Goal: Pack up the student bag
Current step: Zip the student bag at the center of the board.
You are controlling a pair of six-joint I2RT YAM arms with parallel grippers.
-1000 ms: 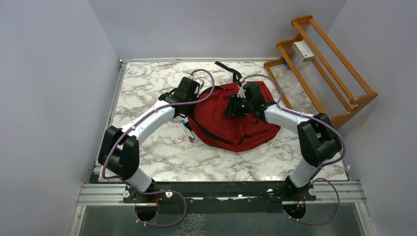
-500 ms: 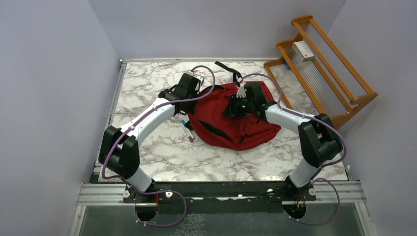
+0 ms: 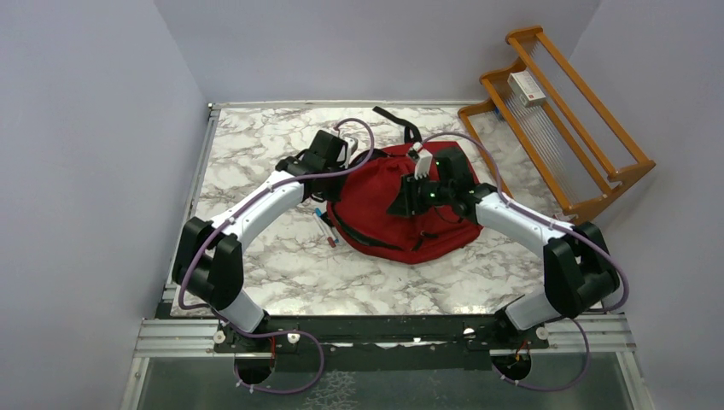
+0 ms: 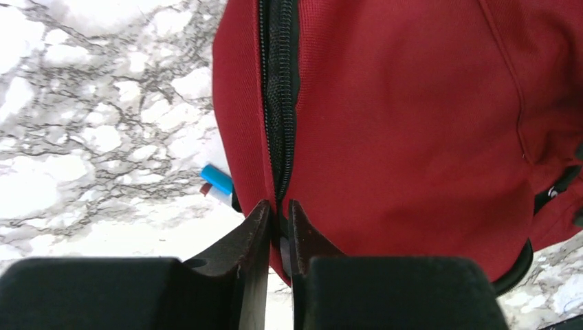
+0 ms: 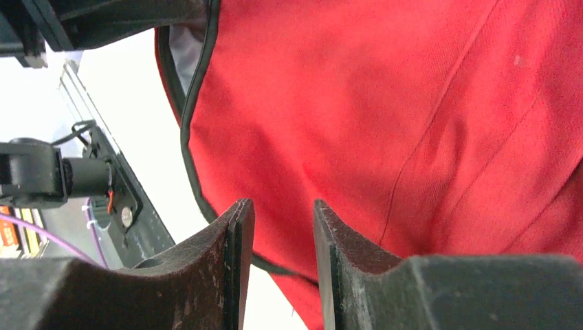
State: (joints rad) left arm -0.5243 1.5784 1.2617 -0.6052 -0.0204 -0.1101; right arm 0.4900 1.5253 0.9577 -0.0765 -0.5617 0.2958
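— Claws first: the left claw (image 4: 278, 206) is right on the zip (image 4: 278, 103) of the student bag (image 3: 401, 213), jaws a sliver apart. Whether it pinches the slider I cannot tell.
— And the right claw (image 5: 280, 206)?
— Parted over the red cloth near the black piping (image 5: 196, 103), with nothing that I can see between its jaws.
— Where does the bag lie?
— Flat on the marble table (image 3: 256, 162), toward the far side and right of the middle, slumped like a cushion.
— So how will it handle?
— Soft and floppy, I judge. It looks like light cloth with no stiffness, so pulling one spot will drag or fold the rest. The weave looks grippy enough, so bunching worries me more than slipping. Nothing about it seems fragile.
— Best hold?
— The zip slider for opening, and the piped rim or the black strap (image 3: 397, 122) for lifting. One claw should pin the cloth while the other pulls.
— Room to move?
— Bare marble shows on the near side and to the left. Pens (image 3: 324, 229) lie just beside the bag's left edge, easy to sweep away. The strap trails toward the far edge, and a wooden rack (image 3: 555, 128) stands off the table's far right corner.
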